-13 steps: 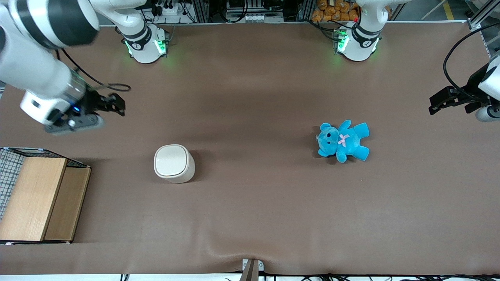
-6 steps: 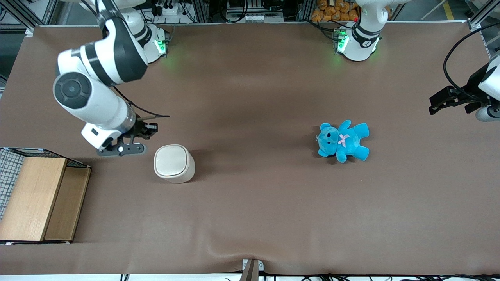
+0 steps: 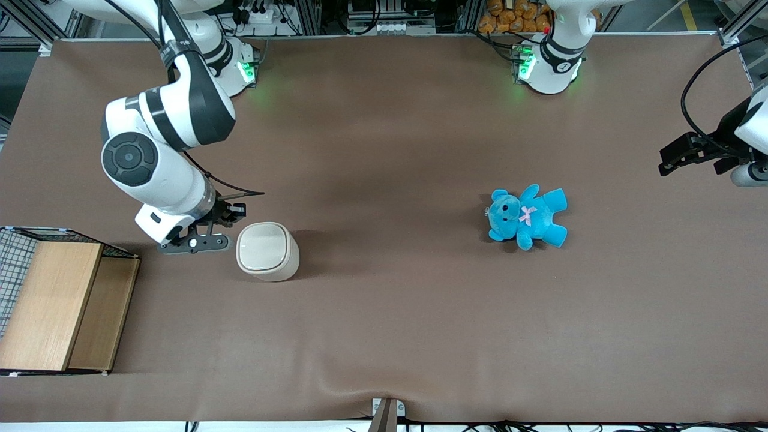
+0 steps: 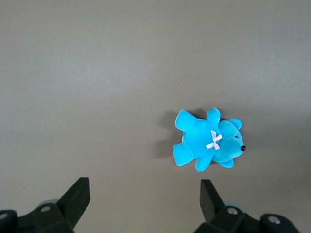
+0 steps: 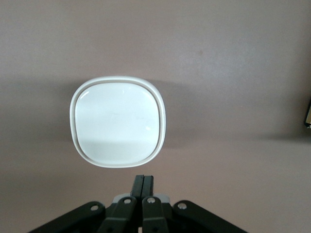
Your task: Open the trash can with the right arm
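Note:
The trash can [image 3: 267, 251] is a small cream-white bin with its flat lid down, standing on the brown table. In the right wrist view the trash can [image 5: 118, 121] shows lid-on from above. My right arm [image 3: 159, 150] reaches down from its base at the table's back edge. Its black gripper [image 3: 235, 211] hangs just beside the can, toward the working arm's end of the table and slightly farther from the front camera than the can, above the table. In the right wrist view the gripper [image 5: 144, 179] has its two fingers pressed together, empty, just short of the lid's rim.
A wooden box with wire mesh [image 3: 57, 300] stands at the working arm's end, near the table's front edge. A blue teddy [image 3: 528, 216] lies toward the parked arm's end; it also shows in the left wrist view [image 4: 209, 143].
My right arm has swung in from the table's end and come down toward the can; over the last half second the gripper moved a little closer to the can's side.

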`<action>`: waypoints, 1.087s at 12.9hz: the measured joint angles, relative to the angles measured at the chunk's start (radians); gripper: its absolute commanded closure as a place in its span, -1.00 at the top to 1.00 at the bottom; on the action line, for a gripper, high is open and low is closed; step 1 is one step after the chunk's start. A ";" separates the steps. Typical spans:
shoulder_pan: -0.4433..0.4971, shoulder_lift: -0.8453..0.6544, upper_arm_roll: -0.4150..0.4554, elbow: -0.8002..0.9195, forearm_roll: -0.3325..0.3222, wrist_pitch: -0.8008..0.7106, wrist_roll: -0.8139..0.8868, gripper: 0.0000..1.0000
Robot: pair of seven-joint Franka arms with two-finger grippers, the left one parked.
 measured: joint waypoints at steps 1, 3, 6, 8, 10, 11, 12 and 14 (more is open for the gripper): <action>0.000 0.009 -0.001 0.000 -0.005 0.018 0.000 -1.00; 0.000 0.031 -0.001 0.000 -0.037 0.054 0.000 -1.00; 0.000 0.068 -0.004 0.000 -0.045 0.109 0.000 -1.00; -0.002 0.099 -0.008 0.000 -0.050 0.150 0.000 -1.00; -0.003 0.127 -0.013 0.001 -0.053 0.183 0.000 -1.00; -0.004 0.139 -0.014 0.001 -0.054 0.194 0.000 -1.00; -0.005 0.147 -0.014 0.001 -0.054 0.202 0.000 -1.00; -0.005 0.156 -0.015 0.001 -0.054 0.208 0.000 -1.00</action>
